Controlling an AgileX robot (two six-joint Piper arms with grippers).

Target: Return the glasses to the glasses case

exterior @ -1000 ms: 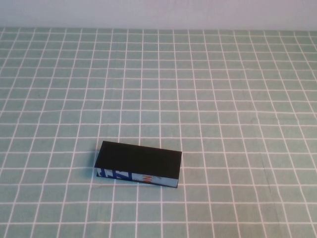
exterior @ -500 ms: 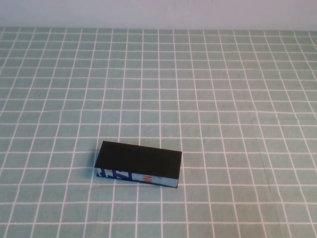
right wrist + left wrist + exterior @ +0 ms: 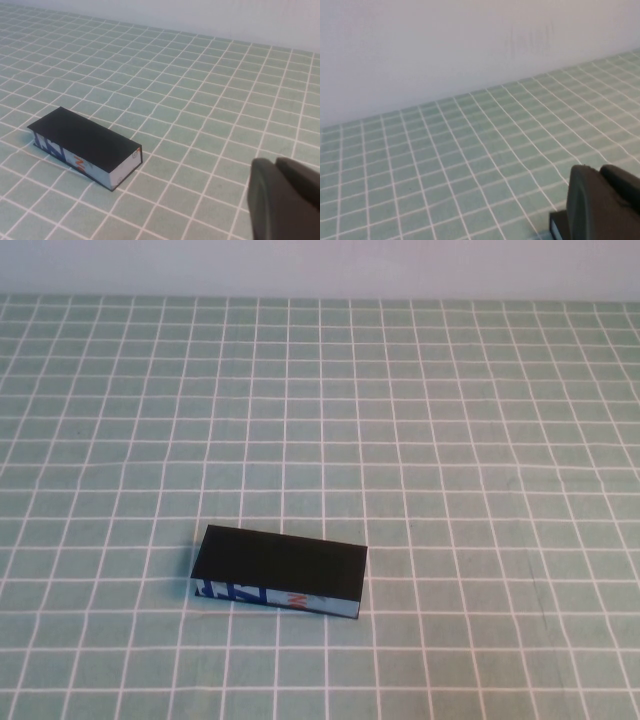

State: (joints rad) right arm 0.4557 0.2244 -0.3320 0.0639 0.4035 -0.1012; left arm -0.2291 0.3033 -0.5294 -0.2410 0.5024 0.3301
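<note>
The glasses case (image 3: 281, 572) lies closed on the green checked cloth, front left of centre, its flat black lid up and its light blue printed edge facing me. It also shows in the right wrist view (image 3: 85, 146). A corner of it (image 3: 557, 226) peeks out beside the left gripper's fingers. The glasses are out of view. My left gripper (image 3: 600, 172) is shut and empty, well above the cloth, apart from the case. My right gripper (image 3: 276, 164) is shut and empty, off to the case's right, apart from it. Neither gripper shows in the high view.
The green cloth with a white grid (image 3: 450, 440) covers the table. A pale wall (image 3: 320, 265) runs along the far edge.
</note>
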